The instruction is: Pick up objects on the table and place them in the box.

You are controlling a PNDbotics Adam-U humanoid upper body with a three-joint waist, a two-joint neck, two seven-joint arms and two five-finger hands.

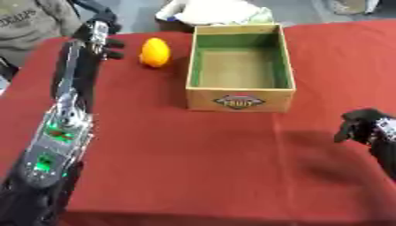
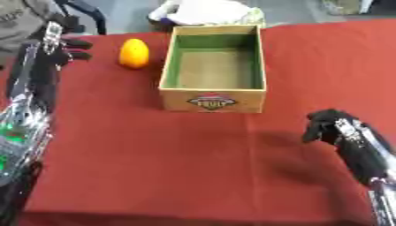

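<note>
Red cloth covers the table (image 1: 193, 167), which carries one orange oval fruit (image 1: 154, 52) and one wooden box (image 1: 241, 66). The fruit stands upright, long axis vertical with its narrower end up, left of centre on the table, just beside the box's left wall but not touching it. The box is open-topped with a green lining, its labelled wall facing the camera; nothing shows inside it. The left hand (image 1: 103, 37) is extended to the far left, near the fruit without touching it, fingers straight toward the fruit and holding nothing. The right hand (image 2: 329, 125) is near the right edge, fingers curled downward, holding nothing. The right eye view shows the right forearm more fully; the left eye view shows more of the left arm with its green lights
</note>
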